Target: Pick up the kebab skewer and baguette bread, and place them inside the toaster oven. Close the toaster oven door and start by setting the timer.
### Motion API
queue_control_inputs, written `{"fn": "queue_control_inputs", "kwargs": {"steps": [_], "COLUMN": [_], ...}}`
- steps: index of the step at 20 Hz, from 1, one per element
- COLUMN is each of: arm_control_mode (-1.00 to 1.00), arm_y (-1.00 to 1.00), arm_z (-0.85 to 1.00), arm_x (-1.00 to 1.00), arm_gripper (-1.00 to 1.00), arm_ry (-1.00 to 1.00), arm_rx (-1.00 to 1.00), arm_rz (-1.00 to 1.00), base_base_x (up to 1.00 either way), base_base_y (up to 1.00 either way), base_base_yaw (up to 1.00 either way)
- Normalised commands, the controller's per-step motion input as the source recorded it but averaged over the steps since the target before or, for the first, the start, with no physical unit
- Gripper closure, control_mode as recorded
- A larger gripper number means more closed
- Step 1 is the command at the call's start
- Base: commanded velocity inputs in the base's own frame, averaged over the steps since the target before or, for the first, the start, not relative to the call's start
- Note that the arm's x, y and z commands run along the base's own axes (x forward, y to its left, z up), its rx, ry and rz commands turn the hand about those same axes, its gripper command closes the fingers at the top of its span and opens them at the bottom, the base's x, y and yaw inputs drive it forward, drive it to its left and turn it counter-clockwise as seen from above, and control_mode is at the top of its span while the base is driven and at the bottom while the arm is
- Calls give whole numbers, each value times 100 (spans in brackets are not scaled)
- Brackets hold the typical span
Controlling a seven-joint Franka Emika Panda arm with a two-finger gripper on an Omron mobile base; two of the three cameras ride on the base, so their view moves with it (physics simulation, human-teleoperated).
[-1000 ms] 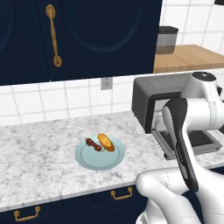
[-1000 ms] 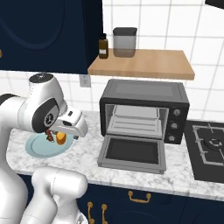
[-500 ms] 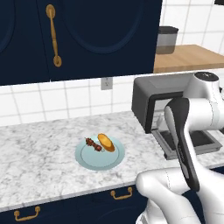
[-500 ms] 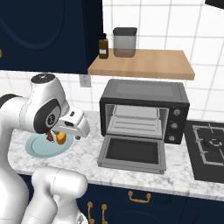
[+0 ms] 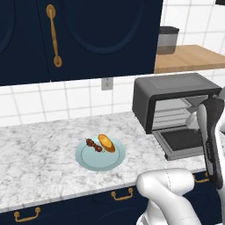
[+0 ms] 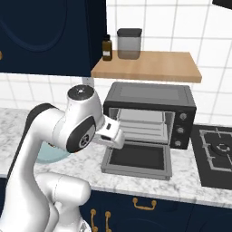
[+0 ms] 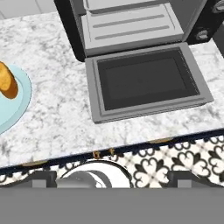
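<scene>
The kebab skewer [image 5: 93,145] and the baguette bread [image 5: 107,143] lie side by side on a pale blue plate [image 5: 100,160]. In the hand view the baguette bread [image 7: 8,82] sits at the left edge on that plate [image 7: 19,103]. The toaster oven [image 6: 149,104] stands open, its door [image 6: 138,158] folded down flat on the counter. My gripper [image 7: 113,178] is open and holds nothing. It hangs above the counter's front edge, facing down at the toaster oven door [image 7: 144,81], right of the plate. The wrist [image 6: 112,134] is just left of the door.
A wooden shelf [image 6: 149,68] above the oven carries a grey canister [image 6: 129,44] and a dark bottle [image 6: 107,48]. A stove burner [image 6: 219,152] lies right of the oven. Dark blue cabinets [image 5: 79,39] hang over the marble counter [image 5: 39,149].
My hand has swung to the right, from over the plate to in front of the open oven door. The jaws stayed open, and the food has not moved.
</scene>
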Motion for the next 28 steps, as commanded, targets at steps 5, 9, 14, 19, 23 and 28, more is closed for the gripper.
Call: {"fn": "queue_control_inputs", "kwargs": {"steps": [5, 9, 14, 19, 23, 28], "arm_control_mode": [-100, -100, -100, -100, -100, -100], "arm_y": [-53, -35, -12, 0, 2, 0], "arm_z": [0, 0, -6, -22, -9, -1], "arm_x": [4, 28, 29, 15, 29, 44], "arm_gripper": [-100, -100, -100, -100, -100, -100], "arm_ry": [-29, -29, -19, -21, -18, -8], "arm_rx": [0, 0, -1, -7, -9, -2], "arm_rz": [1, 0, 0, 8, 7, 0], "base_base_x": [0, 0, 0, 0, 0, 0], "base_base_y": [0, 0, 0, 0, 0, 0], "base_base_yaw": [0, 0, 0, 0, 0, 0]}}
